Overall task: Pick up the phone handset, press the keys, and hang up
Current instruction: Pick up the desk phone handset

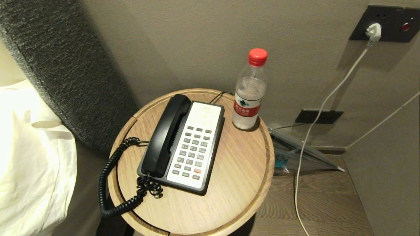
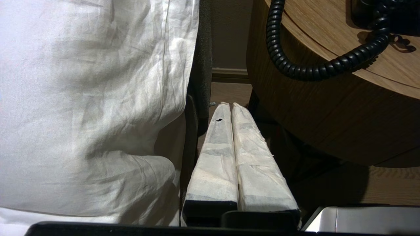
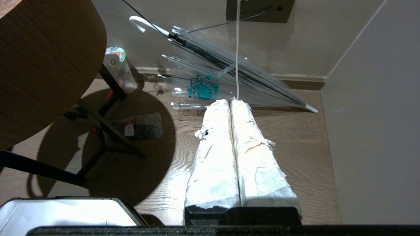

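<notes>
On the far left lies one white pillow [image 1: 29, 157] against one dark grey headboard [image 1: 65, 65]. Beside it stands one round wooden table [image 1: 236, 183] holding one black phone base [image 1: 213, 154].

The handset [image 1: 165, 134] rests in its cradle along the left side of the base, and its one coiled cord [image 1: 110, 183] loops out over the table's left edge and back. To the right of the handset, the keys [image 1: 193, 152] sit in rows on a white faceplate: grey buttons and one red-orange button near the bottom. Any print on them is too small to read.

To the right of the phone, at the table's back-right edge, stands one clear bottle [image 1: 249, 95] with a red cap and a red label with white characters that I cannot make out. On the wall to the right, one white plug [image 1: 374, 32] sits in a dark socket plate, its cable hanging to the floor. One clear folded umbrella [image 3: 229, 75] lies on the floor by the wall.

Neither of my arms shows from the head. My left gripper [image 2: 231, 106] hangs low between pillow and table, its two taped fingers pressed together, holding nothing. My right gripper [image 3: 229, 102] hangs over the wooden floor right of the table, its fingers likewise pressed together and empty.
</notes>
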Controlling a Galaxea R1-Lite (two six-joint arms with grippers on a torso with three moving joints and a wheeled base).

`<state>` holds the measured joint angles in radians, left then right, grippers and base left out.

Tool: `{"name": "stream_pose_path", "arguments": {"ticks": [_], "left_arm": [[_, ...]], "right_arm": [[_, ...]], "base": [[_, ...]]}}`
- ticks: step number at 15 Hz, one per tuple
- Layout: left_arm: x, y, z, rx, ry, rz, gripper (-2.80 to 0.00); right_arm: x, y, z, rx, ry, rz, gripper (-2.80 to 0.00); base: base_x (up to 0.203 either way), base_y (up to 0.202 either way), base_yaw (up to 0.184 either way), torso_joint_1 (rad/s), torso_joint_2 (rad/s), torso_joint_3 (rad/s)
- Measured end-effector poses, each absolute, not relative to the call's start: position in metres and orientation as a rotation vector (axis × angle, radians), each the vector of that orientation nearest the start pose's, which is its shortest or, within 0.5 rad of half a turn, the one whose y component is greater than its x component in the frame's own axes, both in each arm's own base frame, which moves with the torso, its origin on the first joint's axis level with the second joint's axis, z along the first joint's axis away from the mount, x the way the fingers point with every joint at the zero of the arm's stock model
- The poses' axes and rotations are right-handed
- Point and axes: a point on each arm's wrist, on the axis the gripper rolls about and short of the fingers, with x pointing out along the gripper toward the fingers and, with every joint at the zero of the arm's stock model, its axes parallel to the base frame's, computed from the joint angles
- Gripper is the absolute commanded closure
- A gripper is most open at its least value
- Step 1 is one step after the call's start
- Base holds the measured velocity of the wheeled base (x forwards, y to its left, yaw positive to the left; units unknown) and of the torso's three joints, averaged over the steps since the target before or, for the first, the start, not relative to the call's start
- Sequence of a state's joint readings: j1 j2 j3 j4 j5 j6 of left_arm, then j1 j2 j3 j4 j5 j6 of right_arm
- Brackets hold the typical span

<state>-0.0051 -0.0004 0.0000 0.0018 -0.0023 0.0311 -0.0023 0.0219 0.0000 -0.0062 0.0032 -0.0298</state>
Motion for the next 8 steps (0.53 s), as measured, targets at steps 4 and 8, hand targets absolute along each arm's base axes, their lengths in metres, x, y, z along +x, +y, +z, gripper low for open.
{"name": "stream_pose_path", "arguments": {"ticks": [4,8], "left_arm": [[-0.0229,0.0000,0.0753,0.036,0.003,-0.009,0.00],[-0.0238,0.0000,0.0783,0.034,-0.006,-0.012,0.00]], "right_arm": [[-0.0211,0.0001,0.0766,-0.031,0.016,0.002,0.00],[-0.0211,0.0001,0.0766,-0.030,0.015,0.002,0.00]], "base": [[0.000,0.000,0.000,0.000,0.00,0.000],[0.000,0.000,0.000,0.000,0.00,0.000]]}}
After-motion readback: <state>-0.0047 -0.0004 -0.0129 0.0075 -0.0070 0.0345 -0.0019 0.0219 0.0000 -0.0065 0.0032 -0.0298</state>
